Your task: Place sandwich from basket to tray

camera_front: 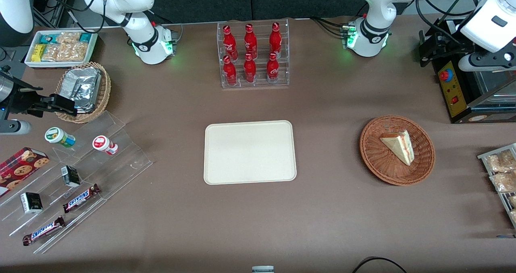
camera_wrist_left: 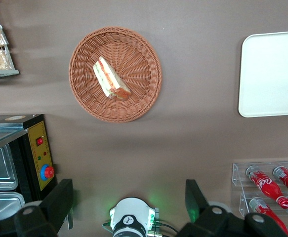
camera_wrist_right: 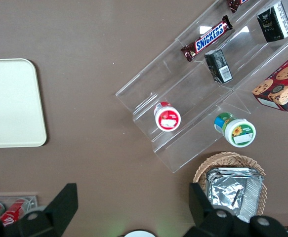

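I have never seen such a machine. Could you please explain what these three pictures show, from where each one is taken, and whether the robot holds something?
Two white robot arms stand at a brown table. One picture looks down at the whole table from the front. The other two come from cameras on the arms' wrists, looking straight down.

The working arm's gripper hangs open high above the table, near that arm's end, and holds nothing. Below it a sandwich lies in a round brown basket. In the middle of the table is a flat cream tray with nothing on it; the sandwich is to go there.

Around these are a clear rack of red bottles, a clear stepped stand with chocolate bars and small pots, and a smaller basket holding a foil packet.
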You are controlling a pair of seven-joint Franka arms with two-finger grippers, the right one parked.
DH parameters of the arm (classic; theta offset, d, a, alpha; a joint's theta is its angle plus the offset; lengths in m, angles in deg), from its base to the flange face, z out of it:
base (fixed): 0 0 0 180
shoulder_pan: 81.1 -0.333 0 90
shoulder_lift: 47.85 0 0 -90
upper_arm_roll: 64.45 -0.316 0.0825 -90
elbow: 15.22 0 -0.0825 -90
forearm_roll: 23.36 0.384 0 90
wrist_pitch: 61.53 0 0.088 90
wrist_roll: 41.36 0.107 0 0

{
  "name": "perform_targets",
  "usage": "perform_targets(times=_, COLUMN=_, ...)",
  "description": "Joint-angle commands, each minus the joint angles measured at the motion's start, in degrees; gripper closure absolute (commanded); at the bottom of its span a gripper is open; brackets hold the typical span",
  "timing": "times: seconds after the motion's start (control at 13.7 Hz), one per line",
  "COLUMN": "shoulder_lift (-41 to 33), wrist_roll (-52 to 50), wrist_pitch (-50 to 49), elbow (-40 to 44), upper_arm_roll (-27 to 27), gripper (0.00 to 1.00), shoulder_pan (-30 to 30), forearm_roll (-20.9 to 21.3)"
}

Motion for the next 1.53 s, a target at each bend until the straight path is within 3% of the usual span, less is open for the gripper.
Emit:
perform_targets(times=0.0, shoulder_lift=-0.1, wrist_roll=0.7, wrist_pitch=0.6, elbow=0.3, upper_arm_roll=-0.1, gripper=0.00, shoulder_pan=0.5, forearm_roll=-0.6)
perform_targets(times=0.51, shoulder_lift=3.2, wrist_roll=-7.4, wrist_pitch=4.8, elbow=-2.7, upper_arm_roll=-0.7, gripper=0.00, shoulder_pan=-0.9, forearm_roll=0.5)
perform_targets(times=0.88, shoulder_lift=4.8, wrist_roll=-22.3, wrist_pitch=14.6, elbow=-12.2, upper_arm_roll=-0.8, gripper=0.00, shoulder_pan=-3.6, forearm_roll=0.5)
perform_targets(times=1.46, shoulder_lift=3.1, wrist_roll=-30.1, wrist_pitch=35.0, elbow=-31.7, upper_arm_roll=-1.1, gripper=0.00, shoulder_pan=-7.2, forearm_roll=0.5)
